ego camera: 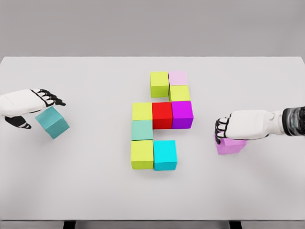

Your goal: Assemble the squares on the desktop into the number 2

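From your head view, your left hand [33, 106] is open beside a tilted teal cube [52, 122] at the tabletop's [86, 191] left. Your right hand [233, 128] curls over a violet cube [230, 145], right of the assembled cubes [162, 119].

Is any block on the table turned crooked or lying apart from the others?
Yes. The teal block near the left robot hand is rotated and tilted, far left of the assembled group. The pink block under the right robot hand also sits apart, on the right. The nine grouped blocks look square to each other.
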`<state>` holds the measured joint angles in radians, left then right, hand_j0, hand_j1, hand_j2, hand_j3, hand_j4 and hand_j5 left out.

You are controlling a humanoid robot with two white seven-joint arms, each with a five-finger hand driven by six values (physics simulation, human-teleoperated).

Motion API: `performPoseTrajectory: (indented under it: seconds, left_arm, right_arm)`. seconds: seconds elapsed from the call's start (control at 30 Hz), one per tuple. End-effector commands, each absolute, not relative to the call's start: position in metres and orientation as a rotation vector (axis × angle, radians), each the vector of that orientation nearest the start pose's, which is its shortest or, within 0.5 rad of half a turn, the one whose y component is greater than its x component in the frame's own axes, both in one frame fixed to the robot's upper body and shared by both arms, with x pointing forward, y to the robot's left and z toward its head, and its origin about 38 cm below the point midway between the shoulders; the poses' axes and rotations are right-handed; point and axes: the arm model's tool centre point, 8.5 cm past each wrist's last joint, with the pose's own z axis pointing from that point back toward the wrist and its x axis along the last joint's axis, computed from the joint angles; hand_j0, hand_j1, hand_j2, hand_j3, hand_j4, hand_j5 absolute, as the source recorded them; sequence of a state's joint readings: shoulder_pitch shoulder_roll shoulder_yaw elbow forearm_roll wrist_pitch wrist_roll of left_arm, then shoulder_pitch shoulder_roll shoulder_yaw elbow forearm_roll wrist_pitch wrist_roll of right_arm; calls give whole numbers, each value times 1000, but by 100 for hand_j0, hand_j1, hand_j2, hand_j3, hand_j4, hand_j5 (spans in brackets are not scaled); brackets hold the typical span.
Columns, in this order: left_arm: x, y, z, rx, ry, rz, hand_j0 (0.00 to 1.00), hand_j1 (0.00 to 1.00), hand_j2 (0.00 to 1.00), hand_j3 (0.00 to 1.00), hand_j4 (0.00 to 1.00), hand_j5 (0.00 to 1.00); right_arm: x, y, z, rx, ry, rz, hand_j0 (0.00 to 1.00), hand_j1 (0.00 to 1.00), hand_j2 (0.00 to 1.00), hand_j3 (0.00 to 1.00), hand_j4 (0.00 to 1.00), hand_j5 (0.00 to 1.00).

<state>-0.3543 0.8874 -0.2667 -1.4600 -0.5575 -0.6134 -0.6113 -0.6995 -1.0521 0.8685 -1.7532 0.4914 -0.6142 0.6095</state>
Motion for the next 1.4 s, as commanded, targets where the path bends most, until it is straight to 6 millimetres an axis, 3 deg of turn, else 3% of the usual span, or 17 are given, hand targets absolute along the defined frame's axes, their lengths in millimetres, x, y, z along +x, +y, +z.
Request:
performPoseTrajectory:
  seconds: [0.0, 0.2, 0.47, 0.83, 0.87, 1.0, 1.13, 1.23, 1.37]
  left_arm:
    - [400, 393, 192, 562, -1123, -2049, 99, 99, 99, 99, 99, 99]
    - [404, 380, 185, 535, -1126, -2074, 98, 98, 98, 98, 98, 98]
    - [403, 378, 174, 503, -1116, -2074, 98, 98, 98, 98, 98, 98]
    - [409, 382, 169, 515, -1088, -2060, 97, 97, 97, 97, 97, 97]
    - [409, 382, 168, 514, -1088, -2061, 97, 97, 97, 97, 97, 97]
    - [409, 379, 166, 504, -1094, -2062, 96, 96, 96, 96, 96, 96]
    - [409, 379, 165, 504, -1093, -2061, 91, 91, 91, 91, 91, 91]
    - [409, 379, 166, 504, -1092, -2060, 78, 78, 78, 78, 78, 78]
    - [408, 380, 164, 500, -1088, -2062, 69, 69, 69, 69, 69, 69]
  right_arm:
    - [367, -281, 210, 372, 1407, -3146, 36, 36, 36, 36, 36, 36]
    - [367, -256, 213, 241, 1582, -3077, 37, 37, 37, 37, 37, 37]
    - [364, -242, 212, 135, 1683, -3035, 37, 37, 37, 37, 37, 37]
    - [361, -239, 210, 76, 1720, -3029, 37, 37, 37, 37, 37, 37]
    - [361, -239, 210, 76, 1720, -3029, 41, 41, 41, 41, 41, 41]
    - [361, -232, 209, 57, 1738, -3011, 42, 42, 42, 42, 42, 42]
    - [362, -232, 210, 60, 1739, -3007, 42, 42, 42, 42, 42, 42]
    - [362, -232, 210, 62, 1738, -3009, 42, 42, 42, 42, 42, 42]
    - [362, -232, 210, 60, 1739, -3007, 42, 42, 42, 42, 42, 42]
